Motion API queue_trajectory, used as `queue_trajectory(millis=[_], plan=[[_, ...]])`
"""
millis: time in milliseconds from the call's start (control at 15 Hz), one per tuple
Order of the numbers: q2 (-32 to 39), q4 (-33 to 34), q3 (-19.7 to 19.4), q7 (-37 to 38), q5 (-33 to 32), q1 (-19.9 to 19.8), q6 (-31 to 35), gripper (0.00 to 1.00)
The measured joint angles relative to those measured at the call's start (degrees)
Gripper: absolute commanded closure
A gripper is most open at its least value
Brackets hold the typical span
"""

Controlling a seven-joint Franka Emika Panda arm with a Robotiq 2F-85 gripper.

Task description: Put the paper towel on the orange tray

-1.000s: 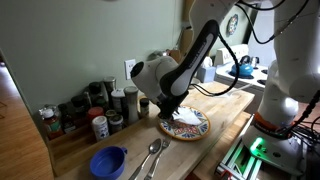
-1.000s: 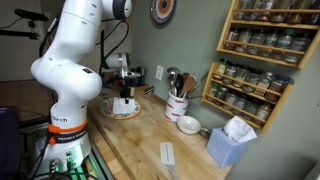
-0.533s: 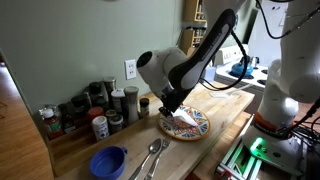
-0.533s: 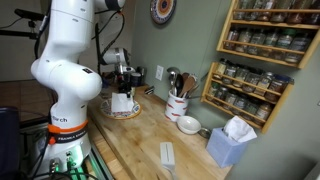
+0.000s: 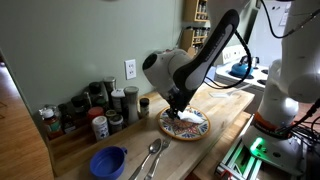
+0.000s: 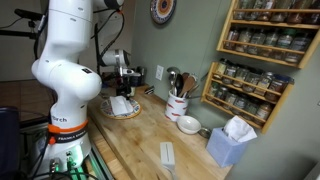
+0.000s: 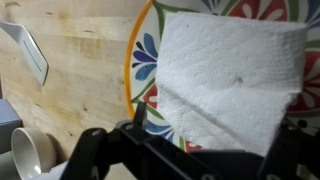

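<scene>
The white paper towel (image 7: 230, 70) lies rumpled and flat on the orange tray (image 7: 135, 60), a round plate with an orange rim and a multicolour pattern. In both exterior views the towel (image 5: 184, 119) (image 6: 122, 102) rests on the tray (image 5: 201, 129) (image 6: 108, 108) on the wooden counter. My gripper (image 7: 220, 120) hangs just above the towel, open, with one finger on each side and nothing between them. Seen from outside, the gripper (image 5: 178, 104) (image 6: 124, 84) points down over the plate.
A blue bowl (image 5: 108, 161) and a spoon and a fork (image 5: 152, 155) lie near the counter's front. Spice jars (image 5: 95, 112) line the wall. A utensil crock (image 6: 178, 103), white bowl (image 6: 188, 124), tissue box (image 6: 232, 141) and a pale flat item (image 6: 166, 155) sit further along.
The jaws have opened and let go of the paper towel, which now lies on the tray. The gripper has risen slightly above it.
</scene>
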Motion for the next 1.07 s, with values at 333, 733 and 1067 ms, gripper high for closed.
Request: queue_trajectory(millis=[333,733,1067], plan=[[0.97,-3.59,-0.69,-4.54,2.7,-2.68,9.53,0.0],[-0.29,-8.7,-0.96,-16.01,13.76,-5.61,29.64,0.0],[-4.68,-13.91,-1.03,-21.29,21.46,-6.28,36.04,0.0]])
